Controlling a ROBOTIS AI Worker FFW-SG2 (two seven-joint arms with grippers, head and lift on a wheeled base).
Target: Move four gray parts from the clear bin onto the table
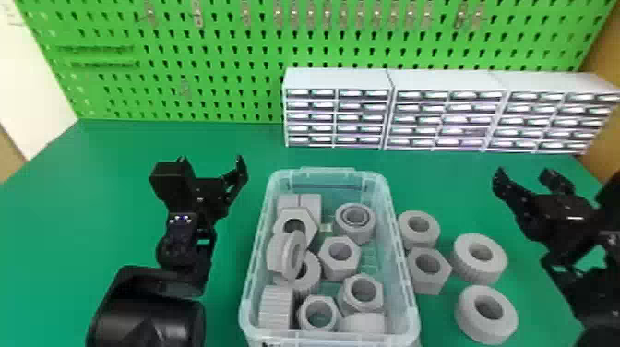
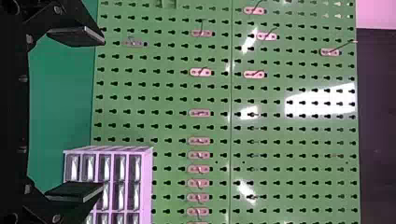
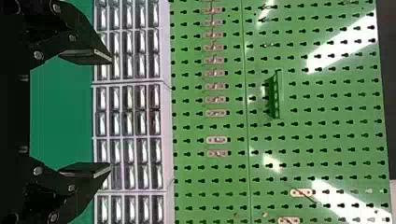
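No text, label, brand, number or sign could be read. Dark marks (image 1: 269,344) sat on the near end of the clear rectangular plastic bin (image 1: 255,258), too blurred to make out.

Robot's left arm (image 1: 147,318) enters head view from bottom edge, rounded black forearm lowest, wrist (image 1: 177,230) above it. Left gripper (image 1: 211,161) points forward, fingers well apart. Right arm (image 1: 595,295) enters from right edge, slanting inward; right gripper (image 1: 525,173) points forward and toward robot's left, fingers also spread. In left wrist view, left gripper (image 2: 103,114) shows fingertips parted, flat inner faces opposed. In right wrist view, right gripper (image 3: 112,114) shows same open pose, both fingers angled inward.
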